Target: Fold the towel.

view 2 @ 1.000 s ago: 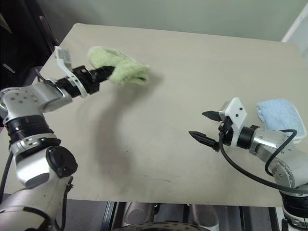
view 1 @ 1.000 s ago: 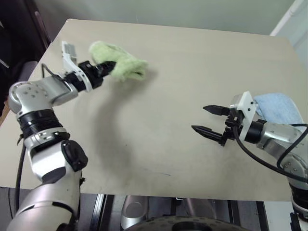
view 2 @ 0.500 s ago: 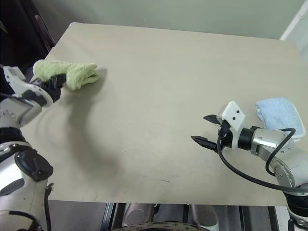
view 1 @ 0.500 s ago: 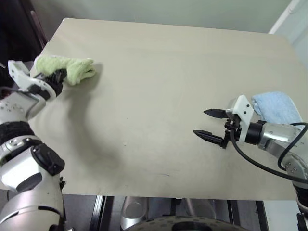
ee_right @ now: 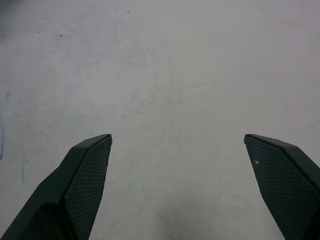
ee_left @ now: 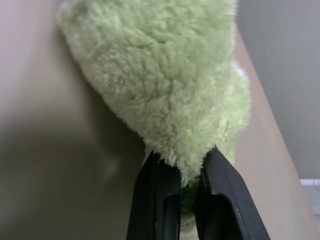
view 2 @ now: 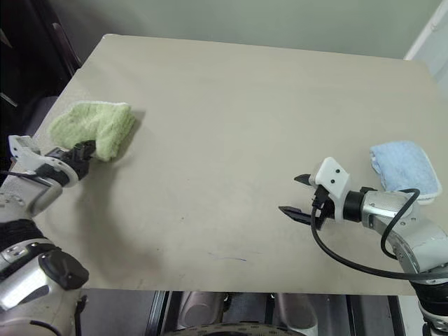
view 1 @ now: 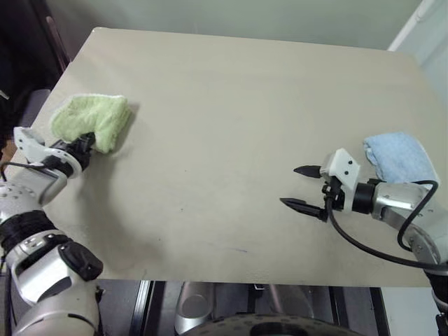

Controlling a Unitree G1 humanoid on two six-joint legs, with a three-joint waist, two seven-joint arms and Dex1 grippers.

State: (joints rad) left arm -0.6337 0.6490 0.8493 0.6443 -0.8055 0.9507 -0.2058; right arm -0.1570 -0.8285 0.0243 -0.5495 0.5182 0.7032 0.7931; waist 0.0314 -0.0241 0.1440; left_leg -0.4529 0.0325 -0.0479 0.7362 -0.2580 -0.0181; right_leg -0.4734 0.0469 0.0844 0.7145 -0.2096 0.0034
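Two grippers over a beige table (view 1: 231, 140). Nearest the robot, right gripper (view 1: 299, 186) hangs above the bare tabletop on the right side, fingers spread wide, nothing between them; right wrist view shows both black fingertips (ee_right: 87, 170) far apart with plain table surface beyond. Just behind and to the right of that arm, a small light blue towel (view 1: 396, 155) lies folded near the right table edge, apart from the gripper. On the left side, left gripper (view 1: 87, 143) sits at the left table edge, fingers pinched narrow on the near end of the light green towel (view 1: 91, 119). Left wrist view: two black fingers (ee_left: 152, 195) clamp a fold of fluffy green cloth. Light green towel lies folded, resting on the table near the left edge, extending away from the gripper toward the far side.
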